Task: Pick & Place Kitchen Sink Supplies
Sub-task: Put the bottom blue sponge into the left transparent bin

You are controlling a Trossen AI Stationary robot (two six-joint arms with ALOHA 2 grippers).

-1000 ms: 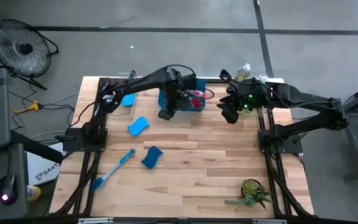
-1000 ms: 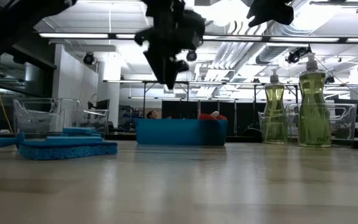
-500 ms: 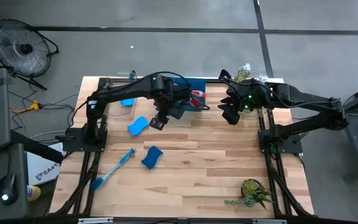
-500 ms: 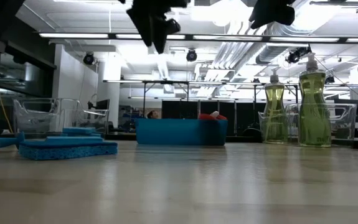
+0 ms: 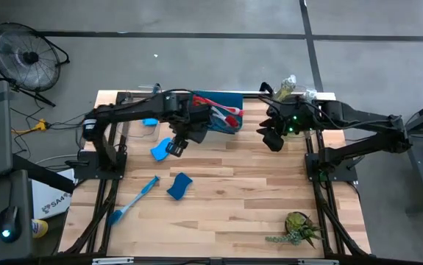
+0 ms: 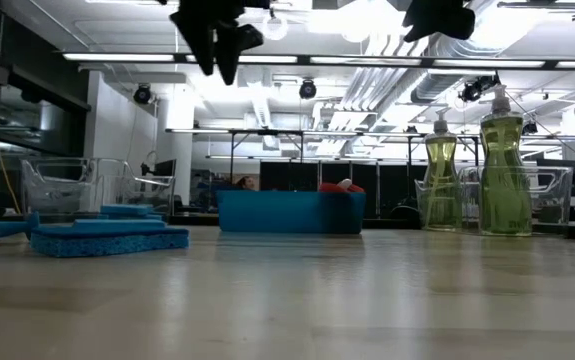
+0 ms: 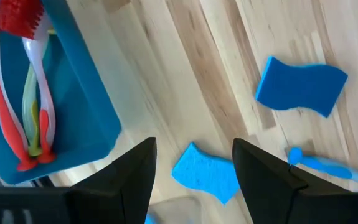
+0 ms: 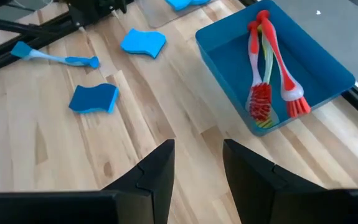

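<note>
Left pincer [image 5: 174, 147] hangs spread and empty above the surface [image 5: 226, 191], a blue sponge [image 5: 162, 150] just below it. Behind it, brushes [image 7: 23, 93] lie in the blue tray [image 5: 222, 118]. Right pincer [image 5: 269, 137] waits spread near the bottles [image 6: 505, 175].

Blue tray [image 5: 223, 103] at the table's [image 5: 255, 191] far edge — spiky plant [image 5: 299, 228] near corner — fan [image 5: 23, 55] on the floor.

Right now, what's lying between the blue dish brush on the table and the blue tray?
In the high view, two blue sponges lie between the blue dish brush and the blue tray; the left gripper hovers over the nearer-tray one.
</note>
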